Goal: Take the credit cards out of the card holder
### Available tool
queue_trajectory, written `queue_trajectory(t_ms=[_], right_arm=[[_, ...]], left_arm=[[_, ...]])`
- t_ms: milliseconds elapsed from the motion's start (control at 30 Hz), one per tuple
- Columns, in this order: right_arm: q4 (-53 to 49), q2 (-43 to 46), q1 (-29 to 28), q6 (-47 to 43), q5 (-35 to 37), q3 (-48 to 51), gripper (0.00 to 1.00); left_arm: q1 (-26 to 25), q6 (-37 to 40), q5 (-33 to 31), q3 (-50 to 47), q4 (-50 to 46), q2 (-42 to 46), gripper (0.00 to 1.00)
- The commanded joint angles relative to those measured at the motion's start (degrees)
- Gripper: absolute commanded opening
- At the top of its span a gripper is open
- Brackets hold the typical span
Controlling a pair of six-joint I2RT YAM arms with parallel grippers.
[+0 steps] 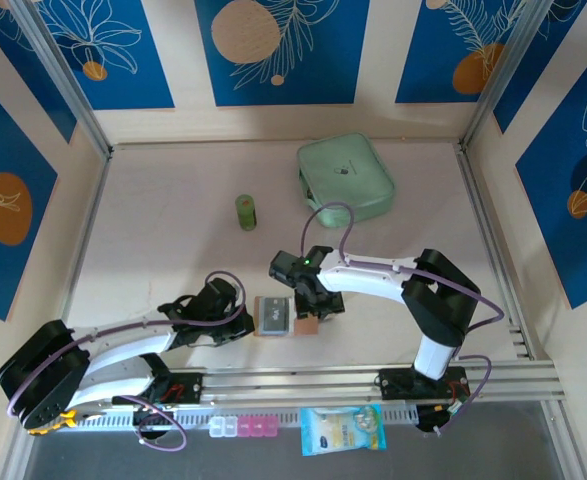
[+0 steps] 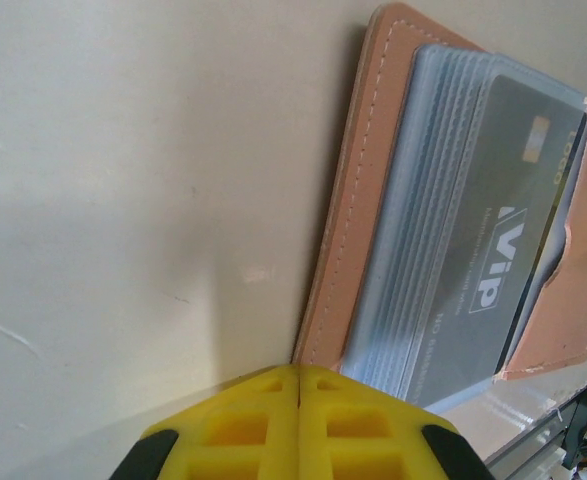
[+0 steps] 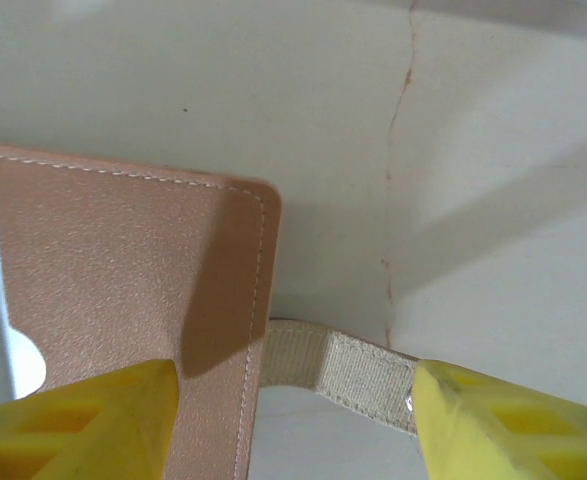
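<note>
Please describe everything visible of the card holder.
The card holder is a tan-pink bifold, leather-like with pale stitching, lying open on the table. Inside are stacked grey translucent slots; a dark card printed ViP sits in them. A beige strap leaves one flap. The shut left gripper is at its edge; the open right gripper straddles a flap corner.

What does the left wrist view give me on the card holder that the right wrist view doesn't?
Left wrist: the card holder lies open, its grey slots stacked and a dark VIP card showing in them. The left gripper is shut, close to the holder's corner.
Right wrist: the clasp tab sits between the fingers of the open right gripper, beside a plain leather flap.
Both: tan stitched leather on the pale table.
</note>
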State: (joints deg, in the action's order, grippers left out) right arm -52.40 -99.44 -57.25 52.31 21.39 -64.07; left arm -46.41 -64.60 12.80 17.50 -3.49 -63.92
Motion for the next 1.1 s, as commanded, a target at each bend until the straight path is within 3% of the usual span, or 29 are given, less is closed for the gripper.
queue_trajectory(t_ms=[0,633,1067], right_arm=[[2.63,0.91,0.48,-0.37,-2.60,1.94,0.65],[9.56,-2.13,1.62,-2.47,-10.04,6.68,0.77],[10.76,-3.37,-0.01,-8.28,-10.44,6.45,0.81]], left_arm=[[-0.25,0.09,-0.54,-0.11,0.06,-0.59,0.00],[-0.21,1.12,-0.92,2.43,-2.63,-0.38,0.00],[-0.15,2.46,-4.22,3.94,-9.64,6.47,0.00]])
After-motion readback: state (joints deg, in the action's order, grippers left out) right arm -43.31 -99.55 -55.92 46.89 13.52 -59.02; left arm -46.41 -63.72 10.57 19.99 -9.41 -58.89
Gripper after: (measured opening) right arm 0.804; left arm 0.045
